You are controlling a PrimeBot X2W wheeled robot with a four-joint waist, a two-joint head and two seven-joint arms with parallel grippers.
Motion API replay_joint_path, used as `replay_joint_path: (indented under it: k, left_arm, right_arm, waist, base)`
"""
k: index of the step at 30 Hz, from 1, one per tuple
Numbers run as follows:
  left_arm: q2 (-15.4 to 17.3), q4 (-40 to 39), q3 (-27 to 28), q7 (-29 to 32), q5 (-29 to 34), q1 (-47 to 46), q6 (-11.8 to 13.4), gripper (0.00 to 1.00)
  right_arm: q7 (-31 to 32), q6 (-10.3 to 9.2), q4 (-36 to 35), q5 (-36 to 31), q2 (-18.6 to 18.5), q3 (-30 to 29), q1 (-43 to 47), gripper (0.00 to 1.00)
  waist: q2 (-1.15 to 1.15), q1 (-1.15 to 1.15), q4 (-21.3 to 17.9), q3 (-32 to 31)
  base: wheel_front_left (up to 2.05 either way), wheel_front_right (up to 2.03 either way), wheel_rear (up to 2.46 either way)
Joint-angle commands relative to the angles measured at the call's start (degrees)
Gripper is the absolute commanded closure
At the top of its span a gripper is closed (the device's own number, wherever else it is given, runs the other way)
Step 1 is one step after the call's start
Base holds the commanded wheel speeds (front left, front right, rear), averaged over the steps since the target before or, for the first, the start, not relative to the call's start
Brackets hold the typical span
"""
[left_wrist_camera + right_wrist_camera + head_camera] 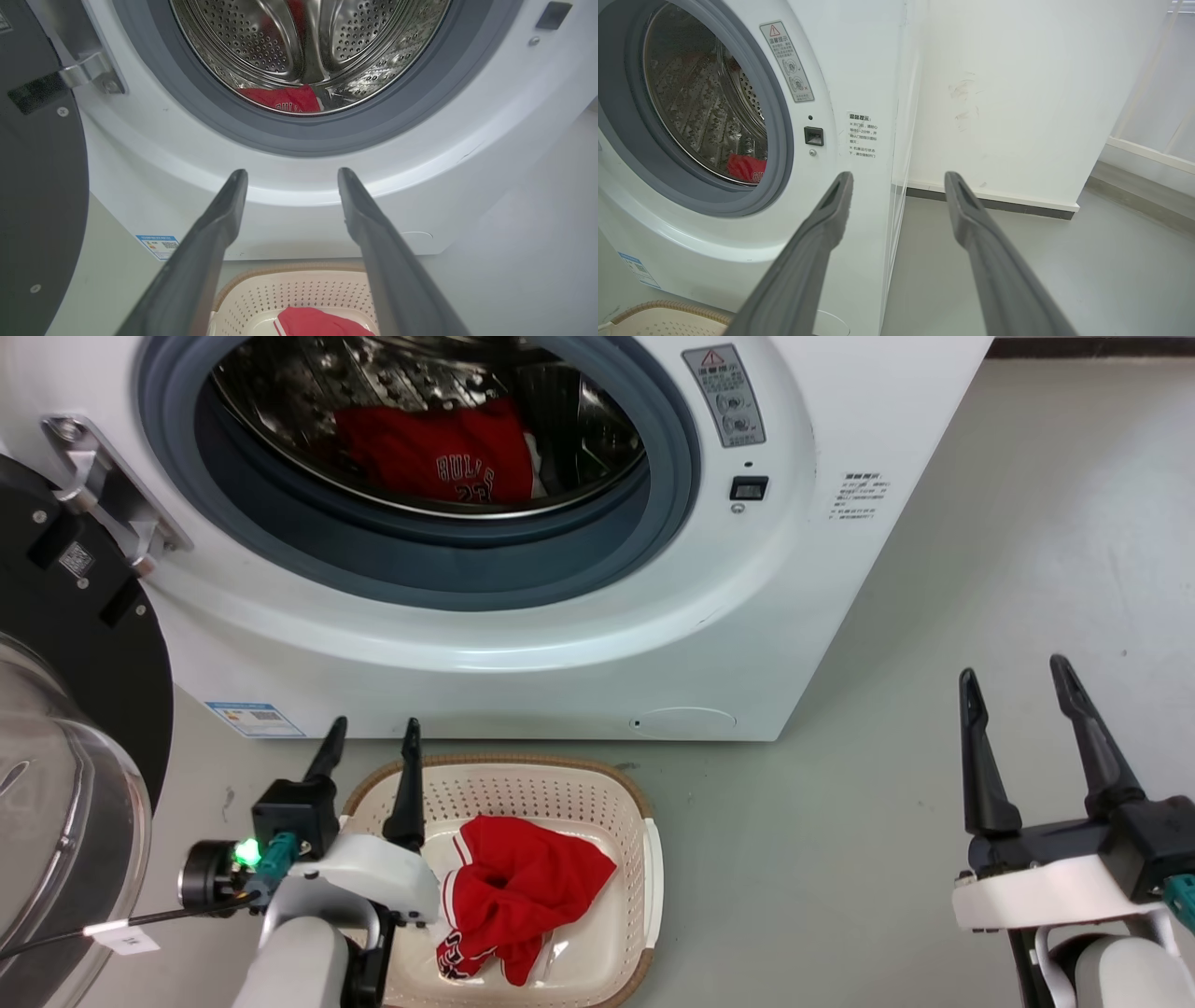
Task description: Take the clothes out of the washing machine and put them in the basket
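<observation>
A smooth grey floor (980,569) spreads in front of and to the right of the washing machine (560,653). A white wall (1017,84) with a dark skirting strip (994,204) stands behind the machine's right side. The machine is white and its porthole is open, with the glass door (56,728) swung out to its left. On the floor directly in front of the machine sits the cream basket (523,775), its far rim near the machine's foot. A red jersey (439,453) lies at the bottom of the steel drum (261,42) inside the machine. A second red jersey (523,887) lies crumpled in the basket. The left hand (373,723) hovers above the basket's left rear edge, below the porthole, with its fingers wide apart and empty. The right hand (1013,667) hangs over bare floor off the machine's right front corner, fingers wide and empty. A blue label (254,719) is stuck low on the machine's front left.
</observation>
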Motion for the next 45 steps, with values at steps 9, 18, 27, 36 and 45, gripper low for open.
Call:
replay_joint_path:
  k: [9,18,27,36,45]
  left_arm:
    - [-0.8,2.9,3.0,-0.1,2.5,-7.6,-2.1,0.00]
    - [2.2,17.0,1.7,1.9,3.9,-28.4,-4.7,0.00]
    - [5.9,28.5,0.3,7.9,5.1,-47.3,-6.2,0.00]
    - [10.7,38.4,-1.6,16.3,6.5,-65.3,-7.6,0.00]
    - [15.0,44.3,-3.7,26.3,8.0,-78.2,-7.9,0.00]
  right_arm:
    - [-0.1,-0.05,-0.5,0.4,0.0,1.1,-1.0,0.00]
    - [-0.1,-0.04,-1.7,1.2,0.1,1.7,-4.9,0.00]
    - [-0.1,-0.05,-3.2,3.0,0.1,2.6,-9.1,0.00]
    - [-0.1,-0.04,-5.2,5.5,0.1,3.3,-13.3,0.00]
    - [-0.1,-0.05,-7.1,7.6,0.1,3.2,-14.3,0.00]
  waist:
    - [0.00,0.02,-1.2,0.9]
    - [0.00,0.02,-4.9,8.8]
    - [0.00,0.02,-8.9,17.8]
    - [0.00,0.02,-12.9,26.6]
    - [0.00,0.02,-15.8,32.7]
  base:
    - [0.00,0.00,0.00]
    - [0.00,0.00,0.00]
    - [0.00,0.00,0.00]
    - [0.00,0.00,0.00]
    - [0.00,0.00,0.00]
